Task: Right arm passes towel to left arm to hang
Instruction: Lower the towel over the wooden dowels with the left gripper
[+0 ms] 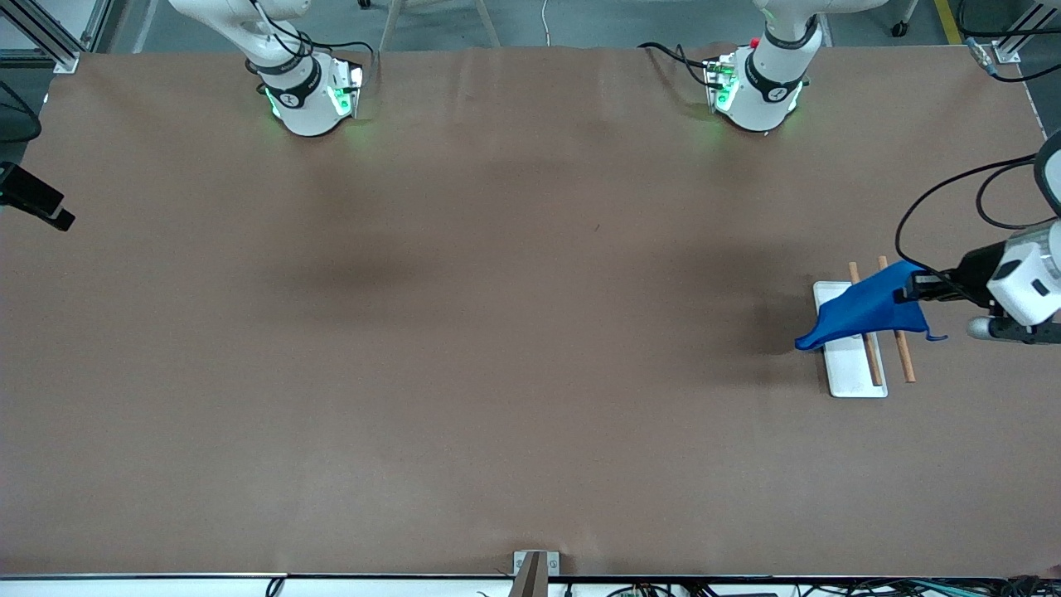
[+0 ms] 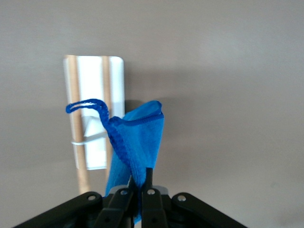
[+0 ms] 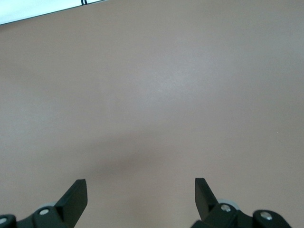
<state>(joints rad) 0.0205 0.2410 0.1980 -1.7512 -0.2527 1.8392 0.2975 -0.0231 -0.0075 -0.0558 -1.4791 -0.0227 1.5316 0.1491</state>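
Note:
The towel [image 1: 862, 311], a bright blue cloth, hangs bunched from my left gripper [image 1: 908, 290], which is shut on its top edge. It is over a small rack at the left arm's end of the table. The rack has a white base [image 1: 850, 373] and two wooden rods [image 1: 905, 358]. In the left wrist view the towel [image 2: 140, 142] rises from between the closed fingers of the left gripper [image 2: 139, 183], and its dark-blue loop [image 2: 88, 105] curls out over the rack [image 2: 92, 85]. I cannot tell whether the cloth touches the rods. My right gripper [image 3: 141, 190] is open over bare table with nothing between its fingers.
The brown table top [image 1: 497, 332] spreads wide between the arms' bases and the front edge. A black part [image 1: 37, 203] juts in at the right arm's end of the table. A small bracket [image 1: 535, 568] sits at the front edge.

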